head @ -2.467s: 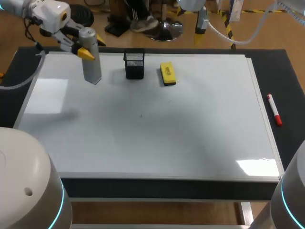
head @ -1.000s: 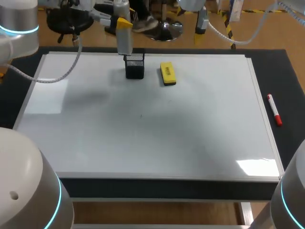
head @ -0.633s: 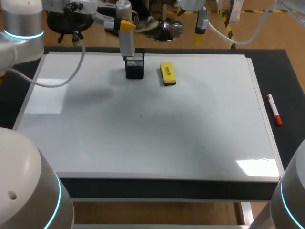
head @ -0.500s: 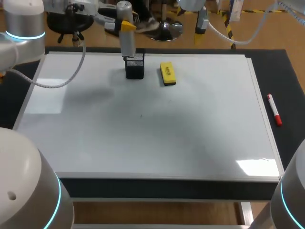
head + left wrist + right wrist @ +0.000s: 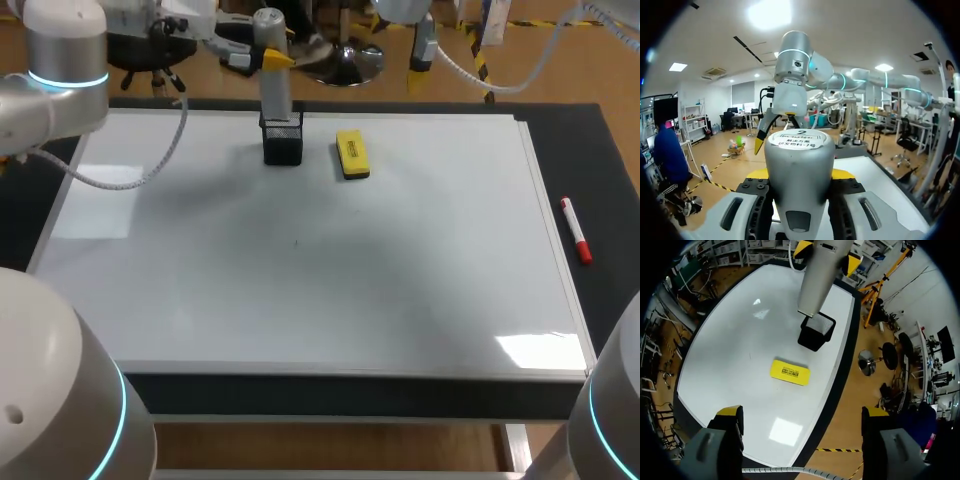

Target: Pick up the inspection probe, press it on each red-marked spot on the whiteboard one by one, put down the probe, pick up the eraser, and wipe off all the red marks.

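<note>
Upper left-centre of the head view: grey inspection probe (image 5: pixel 274 75) held upright, long axis vertical, rounded cap up, lower end pointing straight down at the black mesh holder (image 5: pixel 283 140) and right at its rim; whether touching it, cannot tell. Pinched from two sides by the yellow-tipped fingers of the left gripper (image 5: pixel 268 58), with the arm coming in from the upper left corner. In the left wrist view, the grey body clamped between both fingers, labelled cap facing the camera. Below, a whiteboard (image 5: pixel 300 290) filling most of the frame, lying flat on a dark table mat (image 5: pixel 612 170); a tiny dark speck near the board's middle. Just right of the holder and apart from it, a yellow eraser (image 5: pixel 352 155) flat on the board, long axis running roughly up-down in the frame. On the mat near the right edge of the frame, a red marker (image 5: pixel 575 230) beside the board's border. High above the board's far edge, the right gripper (image 5: pixel 802 415), fingers spread wide, with eraser and holder ahead of it.
</note>
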You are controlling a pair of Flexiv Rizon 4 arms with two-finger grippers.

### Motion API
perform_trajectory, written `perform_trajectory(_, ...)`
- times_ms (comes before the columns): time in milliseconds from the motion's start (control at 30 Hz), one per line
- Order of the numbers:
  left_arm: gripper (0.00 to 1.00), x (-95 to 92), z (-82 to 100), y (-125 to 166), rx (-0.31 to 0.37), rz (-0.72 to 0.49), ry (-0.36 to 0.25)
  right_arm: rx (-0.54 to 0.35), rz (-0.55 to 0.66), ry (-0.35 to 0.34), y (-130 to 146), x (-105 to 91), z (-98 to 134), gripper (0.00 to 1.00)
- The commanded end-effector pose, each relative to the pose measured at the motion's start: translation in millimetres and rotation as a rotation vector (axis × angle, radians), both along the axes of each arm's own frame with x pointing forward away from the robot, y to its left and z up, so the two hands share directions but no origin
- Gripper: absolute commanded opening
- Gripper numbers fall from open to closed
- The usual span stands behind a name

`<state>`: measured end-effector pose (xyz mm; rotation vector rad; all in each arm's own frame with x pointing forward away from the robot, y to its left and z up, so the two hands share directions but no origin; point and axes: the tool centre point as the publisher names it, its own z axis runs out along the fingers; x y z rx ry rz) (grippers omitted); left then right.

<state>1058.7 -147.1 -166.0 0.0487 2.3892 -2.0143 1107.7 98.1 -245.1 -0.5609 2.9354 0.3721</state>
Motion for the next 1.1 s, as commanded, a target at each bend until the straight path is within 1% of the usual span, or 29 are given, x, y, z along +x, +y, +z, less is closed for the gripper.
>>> perform_trajectory(33,0.0,6.5,-3.4,-1,-0.008,-0.004,-0.001,-0.005,0.001,0.002,-1,0.3,1,1.0)
perform_trajectory(233,0.0,11.4,-7.6,-1,-0.013,0.012,-0.018,-0.005,0.001,0.002,-1,0.3,1,1.0)
perform_trajectory(667,0.0,17.3,-22.1,1,-0.019,0.038,-0.022,-0.005,0.001,0.002,-1,0.3,1,1.0)
perform_trajectory(900,0.0,21.0,-27.1,1,-0.024,0.038,-0.038,-0.005,0.001,0.002,-1,0.3,1,1.0)
perform_trajectory(1100,0.0,24.9,-32.7,-1,-0.021,0.032,-0.036,-0.005,0.001,0.002,-1,0.3,1,1.0)
